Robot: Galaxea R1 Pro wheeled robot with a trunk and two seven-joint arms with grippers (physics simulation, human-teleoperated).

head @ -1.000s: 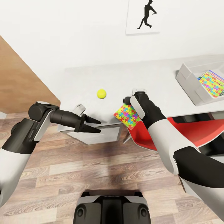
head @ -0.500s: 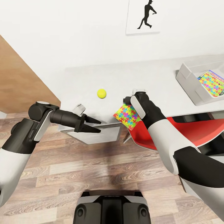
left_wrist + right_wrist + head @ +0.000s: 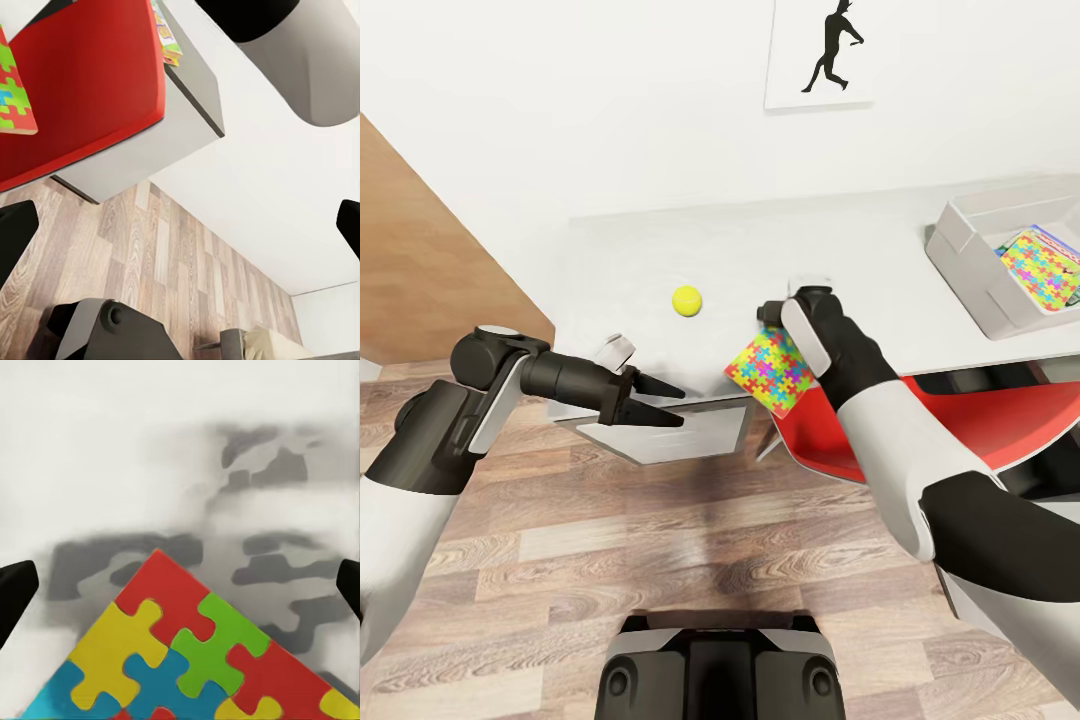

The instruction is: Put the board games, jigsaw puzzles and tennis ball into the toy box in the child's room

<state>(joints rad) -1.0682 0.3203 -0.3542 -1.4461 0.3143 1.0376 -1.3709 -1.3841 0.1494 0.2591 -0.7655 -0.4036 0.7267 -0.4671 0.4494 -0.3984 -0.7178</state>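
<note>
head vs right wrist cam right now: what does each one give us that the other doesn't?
Head view alone: tennis ball, toy box with a puzzle inside, red chair, left gripper open off the table edge. Right wrist alone: close detail of the interlocking pieces, with both dark fingertips spread wide apart. Shared: the jigsaw puzzle overhanging the table edge.

Left gripper (image 3: 670, 402) was stretched fwd w/ fingers spread; right gripper (image 3: 180, 585) pointed down, jaws looked wide apart afaict.
</note>
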